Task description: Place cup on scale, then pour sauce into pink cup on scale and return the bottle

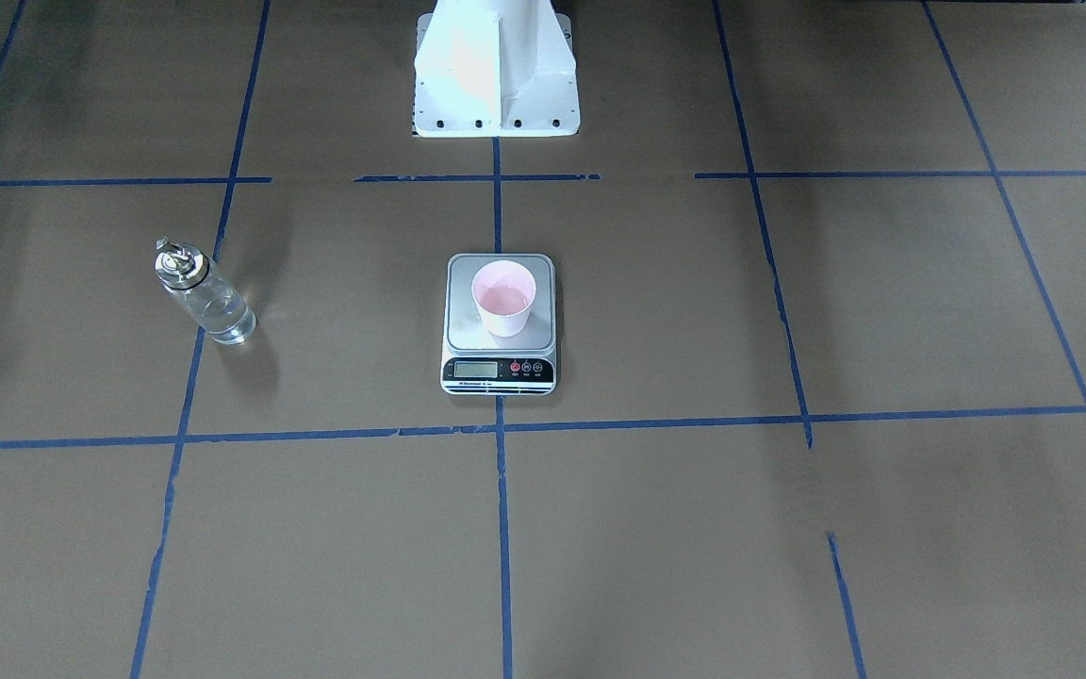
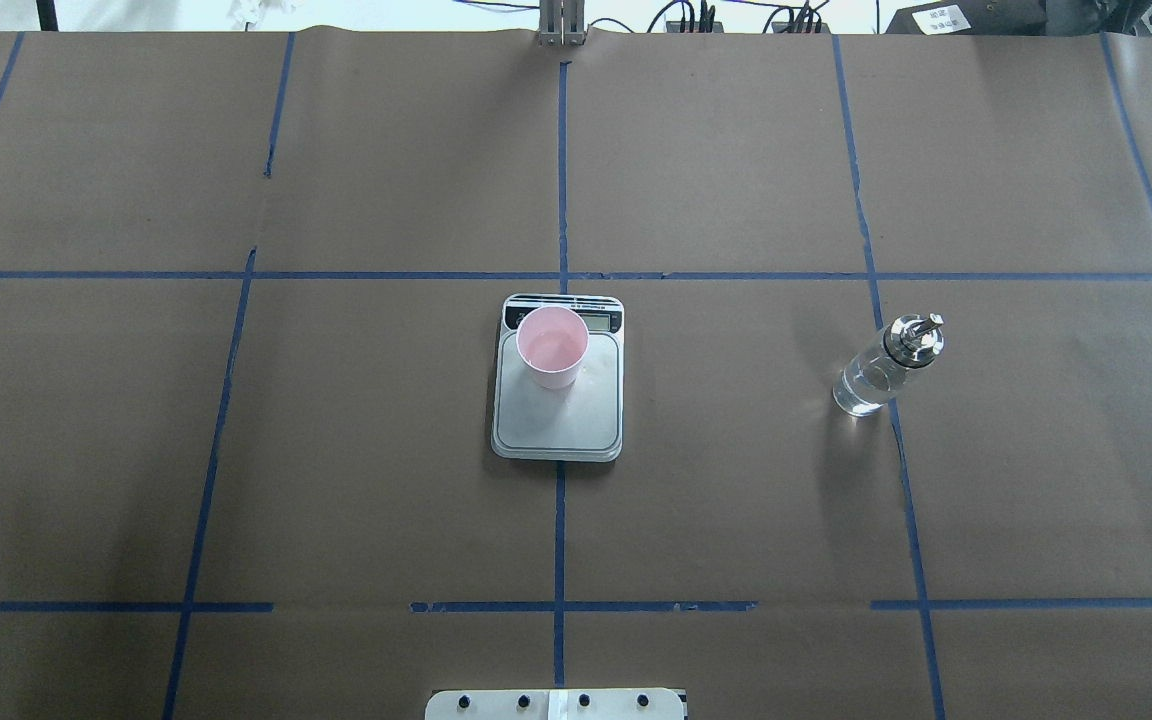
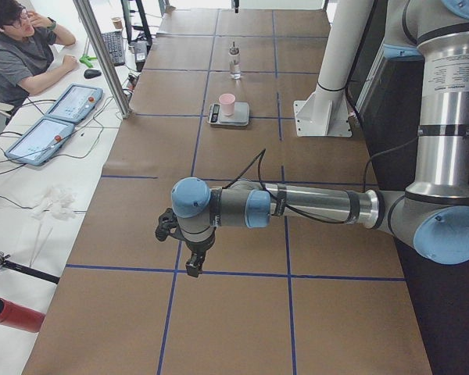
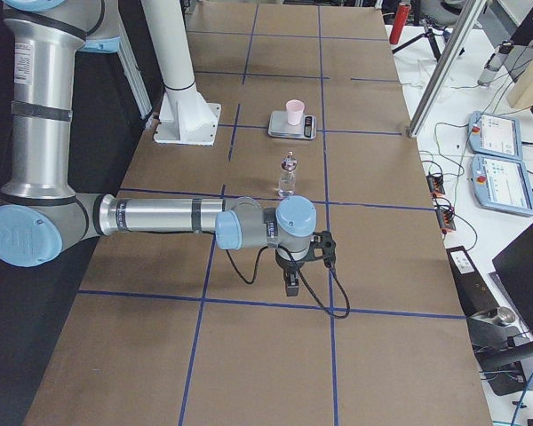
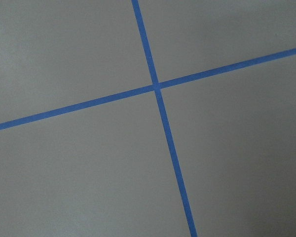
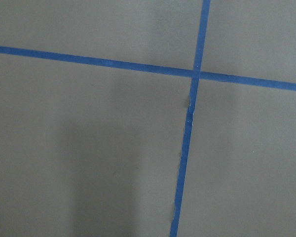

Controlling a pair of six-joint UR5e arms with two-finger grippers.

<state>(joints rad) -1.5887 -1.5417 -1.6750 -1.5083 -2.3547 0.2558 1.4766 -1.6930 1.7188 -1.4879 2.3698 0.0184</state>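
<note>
The pink cup [image 1: 503,297] stands upright on the digital scale [image 1: 500,370], toward its display end, and perhaps already holds liquid. The glass bottle [image 1: 208,300] stands upright well off to the robot's right, so the right gripper [image 4: 290,282] is nearer to it than the left gripper [image 3: 193,266]. I cannot tell whether either one's fingers are parted.

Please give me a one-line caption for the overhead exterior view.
Pink cup stands on the scale in the middle; the glass bottle stands upright, apart, on the robot's right.

No print is legible, even on the scale [image 1: 498,370].
</note>
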